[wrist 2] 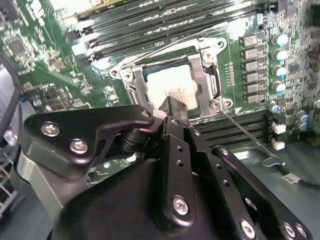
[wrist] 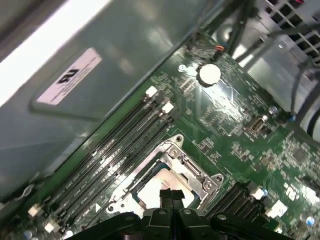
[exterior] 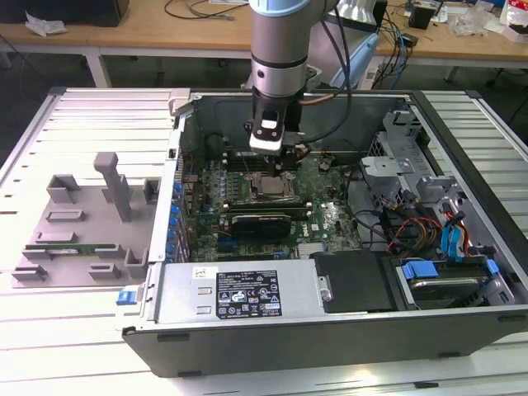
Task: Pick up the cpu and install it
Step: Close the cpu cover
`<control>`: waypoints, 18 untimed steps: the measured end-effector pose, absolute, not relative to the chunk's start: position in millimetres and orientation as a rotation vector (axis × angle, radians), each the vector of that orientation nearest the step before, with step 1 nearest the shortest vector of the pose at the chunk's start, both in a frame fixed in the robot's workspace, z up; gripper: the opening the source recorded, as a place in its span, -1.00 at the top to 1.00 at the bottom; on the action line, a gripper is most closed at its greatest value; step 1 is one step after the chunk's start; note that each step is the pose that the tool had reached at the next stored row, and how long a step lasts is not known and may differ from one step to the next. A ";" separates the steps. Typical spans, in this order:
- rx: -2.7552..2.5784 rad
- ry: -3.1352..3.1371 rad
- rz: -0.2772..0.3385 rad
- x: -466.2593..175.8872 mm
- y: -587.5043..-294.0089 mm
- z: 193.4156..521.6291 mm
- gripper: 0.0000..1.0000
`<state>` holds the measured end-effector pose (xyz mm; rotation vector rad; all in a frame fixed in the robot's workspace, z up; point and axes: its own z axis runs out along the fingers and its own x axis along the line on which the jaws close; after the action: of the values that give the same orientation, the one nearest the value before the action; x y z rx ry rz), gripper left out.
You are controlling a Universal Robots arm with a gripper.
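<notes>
Silvery metal: cpu (wrist 2: 169,89) lying flat in the socket (wrist 2: 206,75), plate facing up, squarish.
Print: showing faintly, unreadable.
Gripper (wrist 2: 173,106): fingers pinching together on nothing, hanging at cpu's 12 o'clock, exterior view.

Green motherboard (wrist 2: 45,65), speckled with tiny silver parts and striped by black memory slots (wrist 2: 150,22). There's the cpu (wrist 2: 172,89), a pale silvery-grey top inside a bright metal frame (wrist 2: 200,75). Black tool (wrist 2: 172,107), silver screws. In the exterior view: silver-grey arm (exterior: 279,49), dark case (exterior: 330,338), blue tab (exterior: 124,296), grey tray (exterior: 82,223) on the ribbed white worktop (exterior: 49,346).
</notes>
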<state>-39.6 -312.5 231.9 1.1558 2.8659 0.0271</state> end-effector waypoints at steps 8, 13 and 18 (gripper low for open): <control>0.775 2.994 0.037 -39.6 -312.5 231.7 0.79; 0.444 3.063 0.045 -39.6 -312.5 230.9 0.79; 0.243 3.088 0.049 -39.6 -312.5 229.7 0.79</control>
<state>-39.6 -312.5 229.7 0.2425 3.0880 0.0492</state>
